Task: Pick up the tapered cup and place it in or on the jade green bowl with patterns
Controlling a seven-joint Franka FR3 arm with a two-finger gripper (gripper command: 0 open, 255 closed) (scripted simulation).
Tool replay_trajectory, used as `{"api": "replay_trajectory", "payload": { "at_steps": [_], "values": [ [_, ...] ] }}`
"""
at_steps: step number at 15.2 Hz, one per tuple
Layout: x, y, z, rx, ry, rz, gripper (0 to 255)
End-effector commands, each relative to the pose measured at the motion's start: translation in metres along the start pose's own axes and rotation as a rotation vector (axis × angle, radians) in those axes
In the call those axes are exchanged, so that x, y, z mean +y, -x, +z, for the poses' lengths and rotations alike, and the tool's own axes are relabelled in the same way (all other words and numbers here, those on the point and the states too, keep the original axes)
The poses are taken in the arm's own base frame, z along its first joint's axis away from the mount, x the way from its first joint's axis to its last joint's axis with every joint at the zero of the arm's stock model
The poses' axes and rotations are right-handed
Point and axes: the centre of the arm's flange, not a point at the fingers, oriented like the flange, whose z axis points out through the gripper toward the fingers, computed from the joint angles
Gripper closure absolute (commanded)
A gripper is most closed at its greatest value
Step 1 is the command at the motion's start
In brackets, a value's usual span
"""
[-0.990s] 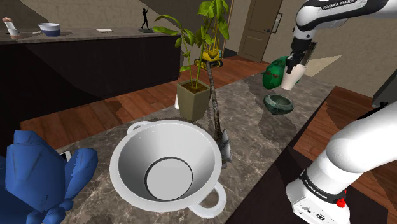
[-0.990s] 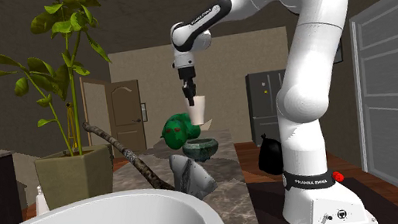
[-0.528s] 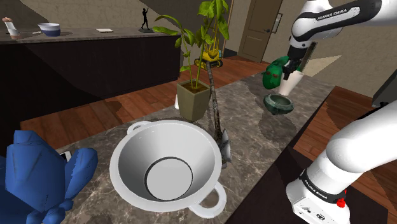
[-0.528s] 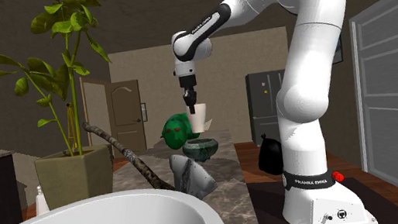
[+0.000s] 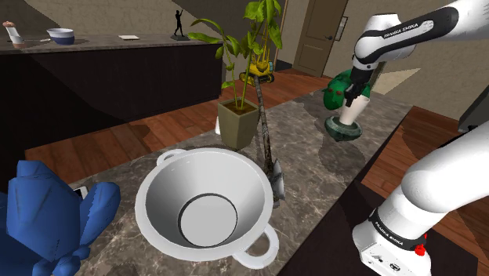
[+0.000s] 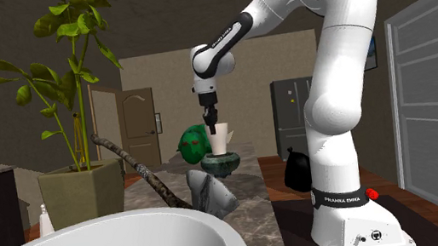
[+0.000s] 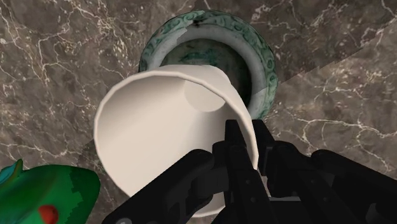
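My gripper (image 7: 248, 139) is shut on the wall of a white tapered cup (image 7: 159, 140), with one finger inside the rim and one outside. The cup hangs upright directly over a jade green patterned bowl (image 7: 191, 28) on the marble counter. In the shoulder view the cup (image 5: 350, 110) sits below the gripper (image 5: 353, 93), its base level with the rim of the bowl (image 5: 343, 131). From the second exterior view the cup (image 6: 223, 138) meets the top of the bowl (image 6: 220, 163). I cannot tell whether they touch.
A green toy figure (image 5: 338, 85) stands just behind the bowl. A potted plant (image 5: 238, 119), a dark stick with a grey head (image 5: 271, 161) and a big white two-handled pot (image 5: 205, 205) fill mid-counter. A blue object (image 5: 47, 221) sits at the near left.
The gripper has come down and toward the shoulder view's left with the cup in it, from well above the counter to right over the bowl. Its grip has stayed the same.
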Motion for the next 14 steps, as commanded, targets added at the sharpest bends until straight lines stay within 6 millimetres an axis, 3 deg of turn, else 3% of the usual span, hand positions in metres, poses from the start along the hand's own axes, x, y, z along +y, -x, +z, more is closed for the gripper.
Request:
{"api": "replay_trajectory", "payload": {
  "at_steps": [1,7,8,13,14],
  "values": [
    [0.000,0.000,0.002,0.001,0.000,0.000,255],
    [0.000,0.000,0.002,0.001,0.000,0.000,255],
    [0.000,0.000,0.002,0.001,0.000,0.000,0],
    [0.000,0.000,0.002,0.001,0.000,0.000,0],
    [0.000,0.000,-0.011,0.001,0.000,0.000,0]
  ]
}}
